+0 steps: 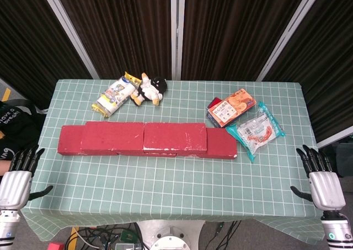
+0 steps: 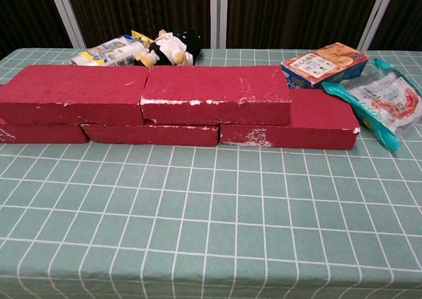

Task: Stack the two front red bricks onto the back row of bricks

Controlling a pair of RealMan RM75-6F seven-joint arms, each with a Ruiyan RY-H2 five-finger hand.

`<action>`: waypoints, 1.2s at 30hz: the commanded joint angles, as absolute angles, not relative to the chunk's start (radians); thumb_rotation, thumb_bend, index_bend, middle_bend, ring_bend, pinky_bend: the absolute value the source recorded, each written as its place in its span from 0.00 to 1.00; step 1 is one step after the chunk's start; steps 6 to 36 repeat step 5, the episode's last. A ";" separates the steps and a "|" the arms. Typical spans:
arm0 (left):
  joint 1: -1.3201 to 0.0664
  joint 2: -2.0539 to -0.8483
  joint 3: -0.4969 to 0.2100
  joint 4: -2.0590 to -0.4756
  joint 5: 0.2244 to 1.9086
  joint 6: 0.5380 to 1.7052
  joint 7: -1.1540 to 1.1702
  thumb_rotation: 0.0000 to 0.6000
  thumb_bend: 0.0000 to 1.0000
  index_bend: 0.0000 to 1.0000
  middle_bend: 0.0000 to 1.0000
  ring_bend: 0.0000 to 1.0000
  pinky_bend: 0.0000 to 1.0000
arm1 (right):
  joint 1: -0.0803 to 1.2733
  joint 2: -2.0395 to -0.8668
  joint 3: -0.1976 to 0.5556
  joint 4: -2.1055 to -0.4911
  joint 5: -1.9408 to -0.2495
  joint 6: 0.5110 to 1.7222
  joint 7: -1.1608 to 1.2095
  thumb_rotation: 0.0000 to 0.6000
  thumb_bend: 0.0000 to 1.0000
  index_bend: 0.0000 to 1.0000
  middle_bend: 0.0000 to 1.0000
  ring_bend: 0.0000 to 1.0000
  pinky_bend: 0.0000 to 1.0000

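Both hands hang empty with fingers spread — the left hand (image 1: 15,184) off the table's left edge, the right hand (image 1: 322,185) off its right edge. The two upper bricks (image 2: 145,93) already lie end to end on the back row of bricks (image 2: 290,127), long axis left-right, apart from either hand — the left clearly nearer.

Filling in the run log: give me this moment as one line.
left hand: open, off table edge | right hand: open, off table edge | two upper bricks: stacked on bottom row | phase: stack done
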State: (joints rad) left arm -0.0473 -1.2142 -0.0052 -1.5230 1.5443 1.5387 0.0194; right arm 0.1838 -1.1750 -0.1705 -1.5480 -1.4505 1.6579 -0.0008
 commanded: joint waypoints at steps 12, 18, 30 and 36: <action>-0.043 -1.229 -0.010 -1.506 1.541 1.547 0.010 1.00 0.00 0.06 0.00 0.00 0.00 | 0.145 -1.206 -0.139 -1.513 -1.500 1.660 0.027 1.00 0.00 0.00 0.00 0.00 0.00; -0.043 -1.229 -0.010 -1.506 1.541 1.547 0.010 1.00 0.00 0.06 0.00 0.00 0.00 | 0.145 -1.206 -0.139 -1.513 -1.500 1.660 0.027 1.00 0.00 0.00 0.00 0.00 0.00; -0.043 -1.229 -0.010 -1.506 1.541 1.547 0.010 1.00 0.00 0.06 0.00 0.00 0.00 | 0.145 -1.206 -0.139 -1.513 -1.500 1.660 0.027 1.00 0.00 0.00 0.00 0.00 0.00; -0.043 -1.229 -0.010 -1.506 1.541 1.547 0.010 1.00 0.00 0.06 0.00 0.00 0.00 | 0.145 -1.206 -0.139 -1.513 -1.500 1.660 0.027 1.00 0.00 0.00 0.00 0.00 0.00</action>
